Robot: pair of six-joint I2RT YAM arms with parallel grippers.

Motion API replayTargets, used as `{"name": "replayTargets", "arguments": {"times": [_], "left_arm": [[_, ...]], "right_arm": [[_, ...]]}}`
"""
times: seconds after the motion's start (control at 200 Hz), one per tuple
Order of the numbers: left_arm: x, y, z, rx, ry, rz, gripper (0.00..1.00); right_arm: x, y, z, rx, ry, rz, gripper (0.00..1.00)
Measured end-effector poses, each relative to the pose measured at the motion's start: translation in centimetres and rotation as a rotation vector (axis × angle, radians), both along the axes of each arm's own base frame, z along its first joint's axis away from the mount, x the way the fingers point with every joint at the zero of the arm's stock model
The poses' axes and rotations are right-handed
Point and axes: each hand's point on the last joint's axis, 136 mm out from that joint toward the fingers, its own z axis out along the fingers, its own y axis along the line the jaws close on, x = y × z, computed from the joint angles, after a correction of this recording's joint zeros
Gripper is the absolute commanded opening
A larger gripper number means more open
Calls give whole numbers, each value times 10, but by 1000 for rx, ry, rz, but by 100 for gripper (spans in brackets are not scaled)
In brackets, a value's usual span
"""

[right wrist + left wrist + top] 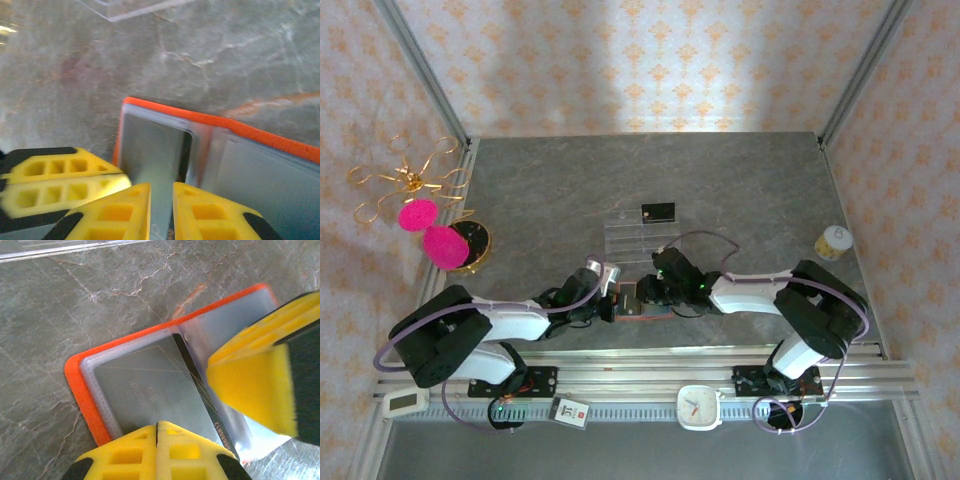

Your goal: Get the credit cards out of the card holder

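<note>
The orange card holder [642,312] lies open on the grey table between both arms, near the front edge. In its left clear sleeve sits a shiny grey-blue credit card [145,385] with a dark edge carrying numbers. My left gripper [157,427] is shut, its tips resting on that card's near end. My right gripper [161,200] hovers low over the same card [150,150] with its jaws a narrow gap apart and the card's surface showing between them. The orange rim [250,132] runs behind it. A black credit card [659,212] lies apart, at the far end of the clear tray.
A clear plastic compartment tray [635,235] stands just beyond the holder. A yellow roll [834,241] sits at the right, pink discs [430,230] and a gold wire stand [405,180] at the left. A small clock [699,407] sits on the front rail.
</note>
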Motion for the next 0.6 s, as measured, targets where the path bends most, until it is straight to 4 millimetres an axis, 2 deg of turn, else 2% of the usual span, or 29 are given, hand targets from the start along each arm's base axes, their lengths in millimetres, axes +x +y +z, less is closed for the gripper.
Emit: {"name": "replayTargets", "arguments": {"times": [0.195,0.325,0.471,0.601], "left_arm": [[-1,-6,-1,-17,0,-6,0],[-1,-8,-1,-30,-3,-4,0],[-2,-7,-1,-42,1,6,0],[-2,-7,-1,-47,1,8,0]], "right_arm": [[-1,-2,-9,-20,12,-9,17],[0,-3,-11,-28,12,-16,9],[0,-3,-11,-30,14,-21,14],[-1,-3,-10,-20,8,-25,13]]}}
